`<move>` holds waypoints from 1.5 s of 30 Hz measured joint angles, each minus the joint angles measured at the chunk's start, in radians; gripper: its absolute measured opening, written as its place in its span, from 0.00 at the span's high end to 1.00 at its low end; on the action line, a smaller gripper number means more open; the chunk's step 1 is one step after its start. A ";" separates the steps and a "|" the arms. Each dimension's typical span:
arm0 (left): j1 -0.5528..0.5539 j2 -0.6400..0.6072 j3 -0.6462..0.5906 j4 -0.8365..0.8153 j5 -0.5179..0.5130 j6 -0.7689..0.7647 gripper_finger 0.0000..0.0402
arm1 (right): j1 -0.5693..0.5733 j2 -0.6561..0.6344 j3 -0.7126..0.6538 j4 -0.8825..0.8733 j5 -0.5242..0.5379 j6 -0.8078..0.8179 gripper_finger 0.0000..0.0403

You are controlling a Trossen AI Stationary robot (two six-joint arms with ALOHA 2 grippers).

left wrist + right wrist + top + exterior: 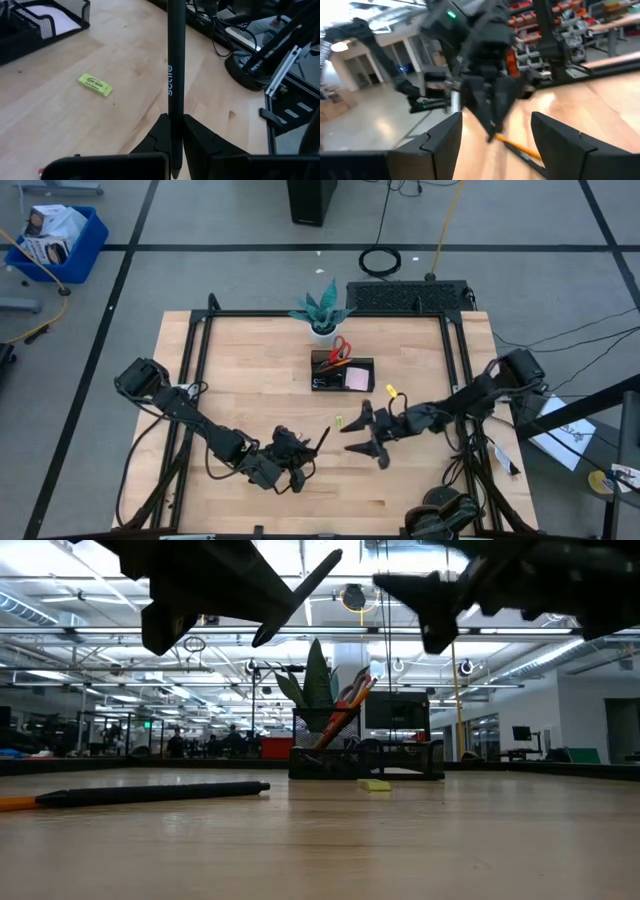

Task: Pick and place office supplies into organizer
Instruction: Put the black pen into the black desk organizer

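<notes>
My left gripper (303,452) is at the near middle of the table, raised and shut on a thin black pen (322,438). My right gripper (360,435) hovers just to its right, open and holding nothing, its fingers (445,142) facing the left gripper. The black organizer (342,371) stands at the far middle. Red-handled scissors (340,348) stick up from it and a pink pad (357,379) lies in it. A yellow-green eraser (95,85) lies flat on the wood between the grippers and the organizer. A yellow tag on my right arm's cable is right of the organizer. My left gripper pinches the pen's shaft (175,131) between its two fingers, close to one end, which pokes out just behind them. The long free part (176,45) runs on forward past the fingertips. The pen is lifted clear of the table and slants upward (300,595).
A white pot with a teal plant (322,315) stands behind the organizer. A dark pen (150,793) with an orange pencil end (15,803) beside it lies on the near table. Cables and a black arm base (250,70) sit beyond the right edge.
</notes>
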 joint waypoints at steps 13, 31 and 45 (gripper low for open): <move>0.008 0.000 0.000 0.020 -0.008 0.054 0.94 | -0.058 0.075 0.029 0.065 -0.006 0.138 0.45; 0.019 0.000 0.000 0.024 -0.014 0.047 0.94 | -0.091 0.164 0.152 0.065 -0.003 0.166 0.49; 0.020 0.000 0.000 0.025 -0.018 0.041 0.94 | -0.110 0.164 0.152 0.068 -0.011 0.161 0.76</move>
